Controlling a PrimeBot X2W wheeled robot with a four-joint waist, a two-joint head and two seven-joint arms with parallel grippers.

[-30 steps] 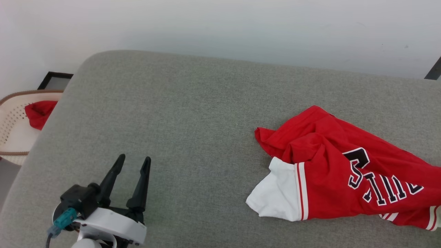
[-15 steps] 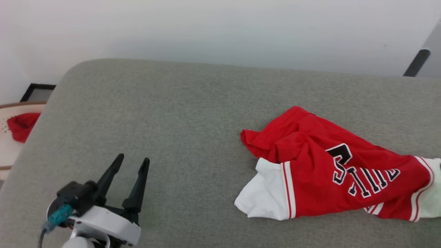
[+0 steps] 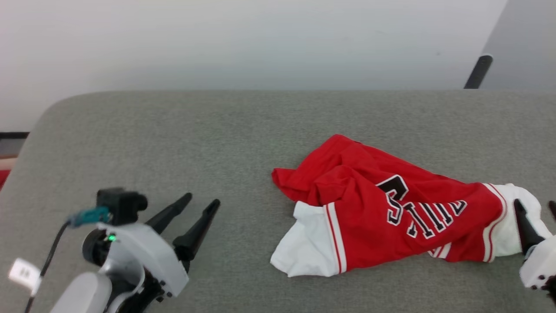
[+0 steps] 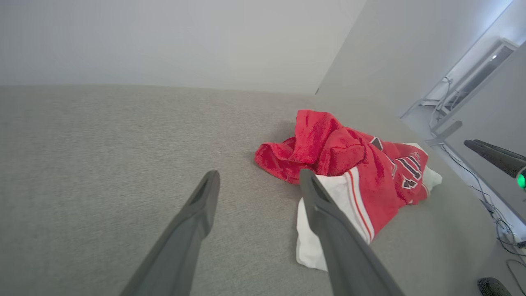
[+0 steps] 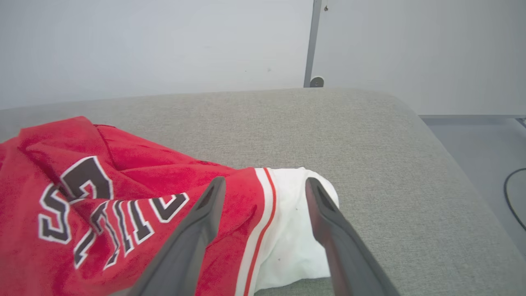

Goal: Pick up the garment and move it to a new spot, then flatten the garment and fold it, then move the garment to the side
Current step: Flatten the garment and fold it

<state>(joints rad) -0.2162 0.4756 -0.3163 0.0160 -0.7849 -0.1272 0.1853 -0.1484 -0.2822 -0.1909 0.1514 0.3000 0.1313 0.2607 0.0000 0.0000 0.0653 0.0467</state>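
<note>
The garment (image 3: 382,217), a red jersey tee with black white-outlined letters, lies crumpled on the grey cushion, right of centre. One white sleeve (image 3: 304,248) points toward me; the other white sleeve (image 5: 287,230) lies at its right end. My right gripper (image 3: 535,203) is open at the right edge, its fingers straddling that right sleeve (image 5: 265,181); I cannot tell whether they touch it. My left gripper (image 3: 200,201) is open at the lower left, empty, well left of the garment (image 4: 349,160), fingers angled toward it (image 4: 259,174).
The grey cushioned surface (image 3: 173,143) has rounded edges, with its right edge (image 5: 444,152) close beyond the right sleeve. A pale wall runs behind it. A dark pole (image 3: 478,71) stands at the back right. Cables (image 5: 513,193) lie on the floor to the right.
The head camera has swung right, bringing the garment's right sleeve and my right gripper into view. My left gripper's fingers now lean further right. The garment keeps the same shape.
</note>
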